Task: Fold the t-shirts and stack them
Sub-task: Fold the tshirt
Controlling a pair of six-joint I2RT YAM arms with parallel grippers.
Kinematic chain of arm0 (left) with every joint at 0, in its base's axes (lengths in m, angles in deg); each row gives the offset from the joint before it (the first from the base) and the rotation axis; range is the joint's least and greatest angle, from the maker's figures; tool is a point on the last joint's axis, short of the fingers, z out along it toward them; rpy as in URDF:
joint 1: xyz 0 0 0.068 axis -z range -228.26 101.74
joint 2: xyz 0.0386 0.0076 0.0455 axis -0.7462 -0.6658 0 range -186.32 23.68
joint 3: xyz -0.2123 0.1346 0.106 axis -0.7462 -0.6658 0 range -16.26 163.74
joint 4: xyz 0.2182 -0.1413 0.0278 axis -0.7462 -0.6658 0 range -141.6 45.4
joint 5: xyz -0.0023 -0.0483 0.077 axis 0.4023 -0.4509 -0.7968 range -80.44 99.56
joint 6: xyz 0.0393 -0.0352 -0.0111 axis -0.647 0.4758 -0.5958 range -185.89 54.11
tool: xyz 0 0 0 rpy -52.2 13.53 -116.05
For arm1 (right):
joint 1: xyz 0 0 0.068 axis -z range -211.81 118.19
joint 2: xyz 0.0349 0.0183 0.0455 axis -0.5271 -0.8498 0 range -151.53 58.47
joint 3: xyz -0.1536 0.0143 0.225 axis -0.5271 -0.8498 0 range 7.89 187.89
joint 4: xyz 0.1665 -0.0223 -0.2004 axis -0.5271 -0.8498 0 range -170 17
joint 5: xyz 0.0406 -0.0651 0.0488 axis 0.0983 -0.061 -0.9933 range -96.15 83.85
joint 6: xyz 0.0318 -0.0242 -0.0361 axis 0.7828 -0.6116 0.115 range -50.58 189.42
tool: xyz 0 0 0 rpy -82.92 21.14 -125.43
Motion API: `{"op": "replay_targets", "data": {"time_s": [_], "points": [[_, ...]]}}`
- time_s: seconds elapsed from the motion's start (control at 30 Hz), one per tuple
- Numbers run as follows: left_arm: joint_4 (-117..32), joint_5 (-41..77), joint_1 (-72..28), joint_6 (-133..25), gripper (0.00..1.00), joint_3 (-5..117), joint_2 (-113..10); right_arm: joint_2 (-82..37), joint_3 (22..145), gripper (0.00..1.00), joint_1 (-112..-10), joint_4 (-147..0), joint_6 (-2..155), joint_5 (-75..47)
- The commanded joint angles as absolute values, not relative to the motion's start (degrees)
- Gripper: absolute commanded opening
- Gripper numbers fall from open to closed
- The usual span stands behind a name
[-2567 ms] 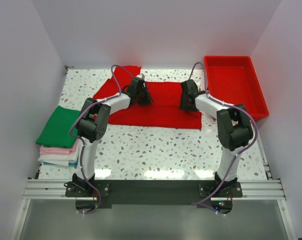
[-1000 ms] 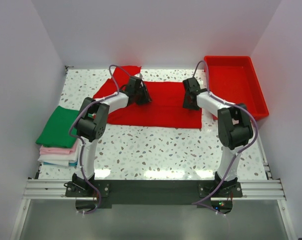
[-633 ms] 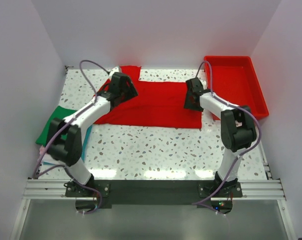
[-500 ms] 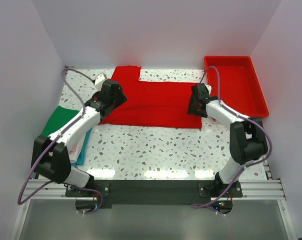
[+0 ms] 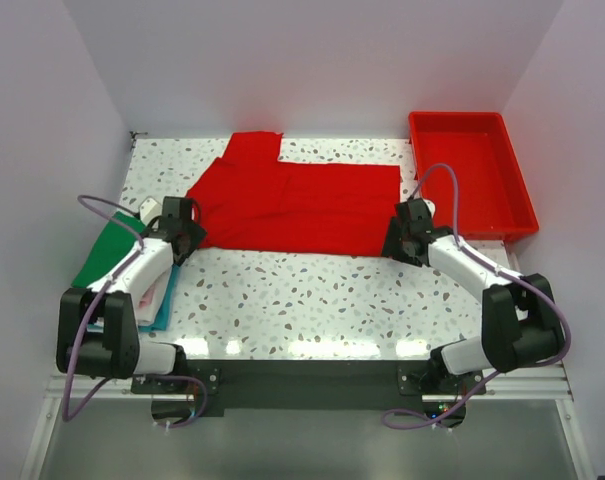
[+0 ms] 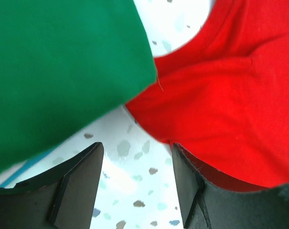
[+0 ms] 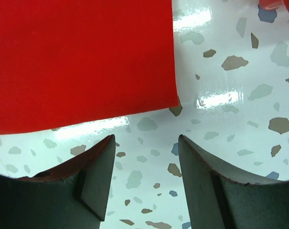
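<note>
**Top view.** I see the red shirt [image 5: 302, 205] spread flat across the far middle of the table [image 5: 312, 300]. My left claw [image 5: 182, 228] is at its near-left corner, beside the green shirt [image 5: 107, 255]. My right claw [image 5: 407, 238] is at its near-right corner.

**Left wrist.** The jaws are wide apart and hold nothing. They are over bare table, with green cloth to the left and the red hem by the right finger.

**Right wrist.** The jaws are wide apart and hold nothing. The red corner lies just beyond them.
</note>
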State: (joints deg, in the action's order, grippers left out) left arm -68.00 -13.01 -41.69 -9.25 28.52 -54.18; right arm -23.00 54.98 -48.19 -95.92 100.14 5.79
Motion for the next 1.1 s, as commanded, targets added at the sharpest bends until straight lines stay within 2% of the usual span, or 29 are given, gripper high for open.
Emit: {"op": "replay_targets", "data": {"time_s": [0.0, 0.27, 0.57, 0.87, 1.07], "points": [[-59.6, -6.5, -46.1, -6.0, 0.64, 26.5, -55.2, -20.9, 54.3, 0.59, -48.2, -92.3, 101.9, 5.5], [-53.3, -0.5, -48.3, -2.8, 0.6, 25.1, -59.2, -20.8, 54.4, 0.59, -48.2, -92.3, 102.0, 5.8], [-48.1, -1.6, -48.3, 0.2, 0.55, 23.7, -63.1, -21.4, 55.1, 0.59, -48.1, -92.9, 102.1, 6.9], [-49.1, -4.9, -49.9, -0.5, 0.5, 25.8, -65.0, -23.3, 55.3, 0.59, -48.1, -92.1, 102.6, 7.7], [-49.2, -5.6, -49.9, -1.4, 0.41, 26.5, -67.6, -28.2, 57.4, 0.6, -48.1, -91.0, 102.6, 9.7]]}}
